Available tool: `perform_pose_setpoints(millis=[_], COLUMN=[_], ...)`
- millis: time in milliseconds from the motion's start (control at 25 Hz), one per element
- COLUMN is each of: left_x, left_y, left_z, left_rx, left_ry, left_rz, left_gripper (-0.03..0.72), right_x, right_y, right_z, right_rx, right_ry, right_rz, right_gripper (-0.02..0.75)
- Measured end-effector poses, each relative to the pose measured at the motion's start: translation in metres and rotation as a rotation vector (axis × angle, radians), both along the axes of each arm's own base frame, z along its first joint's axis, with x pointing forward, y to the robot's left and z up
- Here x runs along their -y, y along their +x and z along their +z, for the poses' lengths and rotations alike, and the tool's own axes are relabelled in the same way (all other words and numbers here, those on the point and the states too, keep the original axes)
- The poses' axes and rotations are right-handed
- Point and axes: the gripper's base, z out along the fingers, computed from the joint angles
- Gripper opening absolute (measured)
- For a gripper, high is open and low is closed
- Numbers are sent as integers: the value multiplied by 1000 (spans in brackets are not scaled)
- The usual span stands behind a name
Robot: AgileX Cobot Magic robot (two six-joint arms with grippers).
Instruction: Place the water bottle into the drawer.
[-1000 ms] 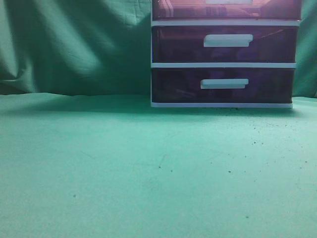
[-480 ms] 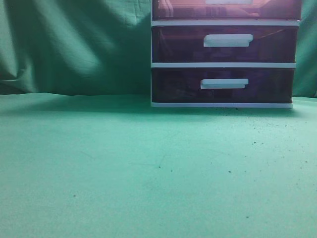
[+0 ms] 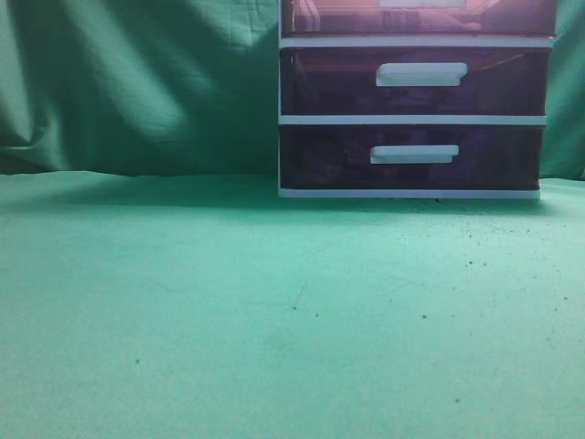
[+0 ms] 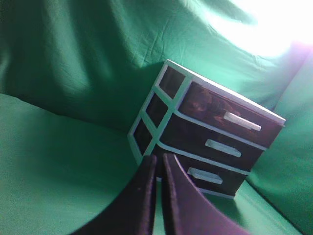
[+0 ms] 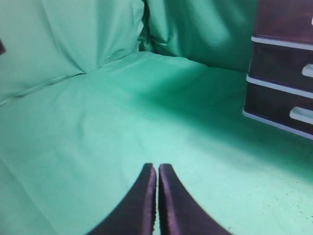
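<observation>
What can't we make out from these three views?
- Water bottle: in no view.
- Top drawer: exterior view's upper edge crops it; contents unreadable through dark fronts in the left wrist view.
- Left gripper and right gripper: absent from the exterior view; each wrist view shows only the fingers, pressed together and empty.

Green backdrop cloth, green tabletop

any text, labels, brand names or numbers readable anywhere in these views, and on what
None: no words, numbers, logos or signs can be read in any view.
Drawer unit: plain white frame, dark drawer fronts and white handles, no print.
Green cloth: only dark specks.
Both grippers: plain black.
</observation>
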Motion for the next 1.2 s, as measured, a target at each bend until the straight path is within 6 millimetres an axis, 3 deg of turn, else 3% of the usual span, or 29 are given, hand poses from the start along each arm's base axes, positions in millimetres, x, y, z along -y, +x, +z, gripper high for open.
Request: perform_pose_setpoints(millis=[280,800,920,1200], left_x=[1,1,1,1], left_y=[2,2,2,2], left_z=[-9,-9,-9,-9], left_rx=[12,15,15,17], left_ry=[132,143,144,149], left_rz=[18,19,19,20], left_gripper=[0,0,0,0], right_x=[-2,-3,0,23], right_y=[0,0,1,7], right_z=[-9,-8,-9,-35], right_rx=[-50,-56,17,120], right_ry=[27,35,-38,-170], right_rz=[8,10,6,-314], right_gripper=[0,0,0,0])
